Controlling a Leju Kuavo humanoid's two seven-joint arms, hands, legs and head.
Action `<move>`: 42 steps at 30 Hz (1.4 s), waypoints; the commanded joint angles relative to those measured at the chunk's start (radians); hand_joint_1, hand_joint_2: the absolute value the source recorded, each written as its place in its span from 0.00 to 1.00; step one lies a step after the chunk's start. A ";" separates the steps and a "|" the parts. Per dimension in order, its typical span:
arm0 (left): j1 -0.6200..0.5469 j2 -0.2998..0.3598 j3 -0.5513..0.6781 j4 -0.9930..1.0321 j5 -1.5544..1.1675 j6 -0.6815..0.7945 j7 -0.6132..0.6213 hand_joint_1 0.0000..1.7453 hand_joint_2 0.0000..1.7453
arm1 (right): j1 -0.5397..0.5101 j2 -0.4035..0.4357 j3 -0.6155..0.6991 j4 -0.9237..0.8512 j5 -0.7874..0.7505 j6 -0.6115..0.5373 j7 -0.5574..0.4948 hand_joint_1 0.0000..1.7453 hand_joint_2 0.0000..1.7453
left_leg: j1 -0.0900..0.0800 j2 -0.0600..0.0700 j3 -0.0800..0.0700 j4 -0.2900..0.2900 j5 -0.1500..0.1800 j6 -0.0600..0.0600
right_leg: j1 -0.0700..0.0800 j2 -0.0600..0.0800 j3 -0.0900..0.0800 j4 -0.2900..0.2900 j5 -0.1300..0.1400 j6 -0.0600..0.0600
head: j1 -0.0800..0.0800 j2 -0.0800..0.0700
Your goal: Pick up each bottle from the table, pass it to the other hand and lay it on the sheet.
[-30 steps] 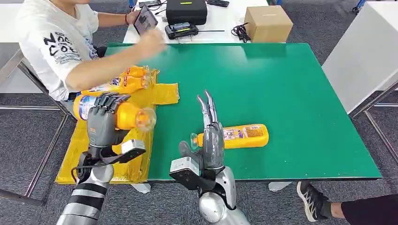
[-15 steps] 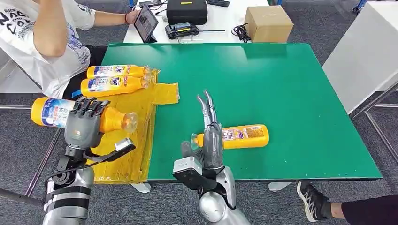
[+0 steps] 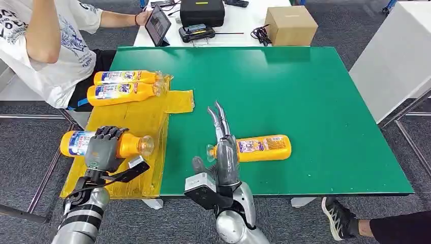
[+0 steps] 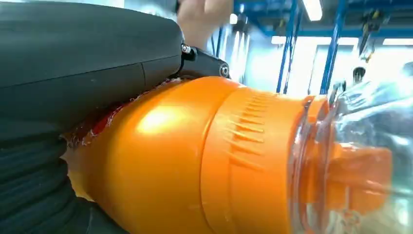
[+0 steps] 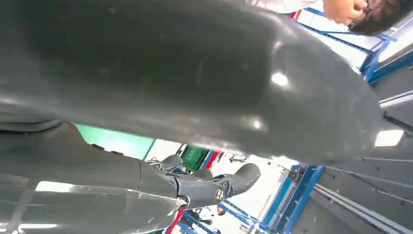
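Our left hand (image 3: 104,147) has dropped lower with its bottle (image 3: 106,144) wrapped in its fingers, now sideways just over the near end of the sheet (image 3: 134,114), so we reckon it's about to be laid down. Right hand (image 3: 223,147) stays spread and empty by the last bottle on the table (image 3: 254,147).

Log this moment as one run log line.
left hand: holds orange plastic bottle over yellow sheet | right hand: open beside second orange bottle on green table

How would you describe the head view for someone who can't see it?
The robot's left hand holds an orange bottle over a yellow sheet where two bottles already lie. Its right hand hangs open beside a fourth bottle on the green table; a person sits nearby.
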 commanded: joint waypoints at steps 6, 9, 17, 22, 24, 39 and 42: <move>-0.165 0.084 -0.150 0.401 -0.003 -0.005 0.076 1.00 1.00 | -0.066 -0.028 0.050 0.087 -0.024 0.053 0.022 0.00 0.00 | 0.000 0.001 0.003 -0.001 -0.001 -0.001 | 0.000 0.000 0.003 -0.001 -0.001 -0.001 | 0.000 0.000; -0.173 0.096 -0.165 0.423 -0.016 -0.015 0.118 1.00 1.00 | -0.067 -0.027 0.054 0.093 -0.028 0.062 0.025 0.00 0.00 | 0.001 0.002 0.006 0.000 -0.002 -0.001 | 0.001 0.001 0.006 -0.001 -0.002 -0.002 | 0.000 0.000; -0.175 0.115 -0.232 0.455 -0.025 -0.228 0.140 1.00 1.00 | -0.070 -0.026 0.061 0.084 -0.029 0.090 0.030 0.00 0.00 | 0.001 0.003 0.006 -0.001 -0.002 -0.001 | 0.001 0.002 0.005 -0.001 -0.001 -0.002 | 0.000 0.000; -0.168 0.121 -0.240 0.456 -0.014 -0.268 0.136 0.94 1.00 | -0.070 -0.027 0.062 0.084 -0.028 0.098 0.031 0.00 0.00 | 0.001 0.004 0.011 -0.002 -0.001 -0.001 | 0.001 0.004 0.009 -0.002 0.000 -0.002 | 0.000 0.000; -0.168 0.121 -0.240 0.456 -0.014 -0.268 0.136 0.94 1.00 | -0.070 -0.027 0.062 0.084 -0.028 0.098 0.031 0.00 0.00 | 0.000 0.003 0.011 -0.002 -0.001 -0.001 | 0.000 0.003 0.010 -0.001 0.000 -0.002 | 0.000 0.000; -0.160 0.142 -0.230 0.450 0.166 -0.575 0.081 0.00 0.00 | -0.082 -0.025 0.057 0.108 -0.041 0.129 0.028 0.00 0.00 | 0.000 0.005 0.017 -0.003 -0.001 -0.001 | 0.000 0.004 0.016 -0.001 0.000 -0.002 | 0.000 0.000; -0.158 0.147 -0.243 0.443 0.233 -0.641 0.077 0.00 0.00 | -0.087 -0.024 0.056 0.118 -0.050 0.134 0.023 0.00 0.00 | 0.000 0.004 0.019 -0.003 -0.001 -0.001 | 0.000 0.004 0.018 -0.002 0.000 -0.002 | 0.000 0.000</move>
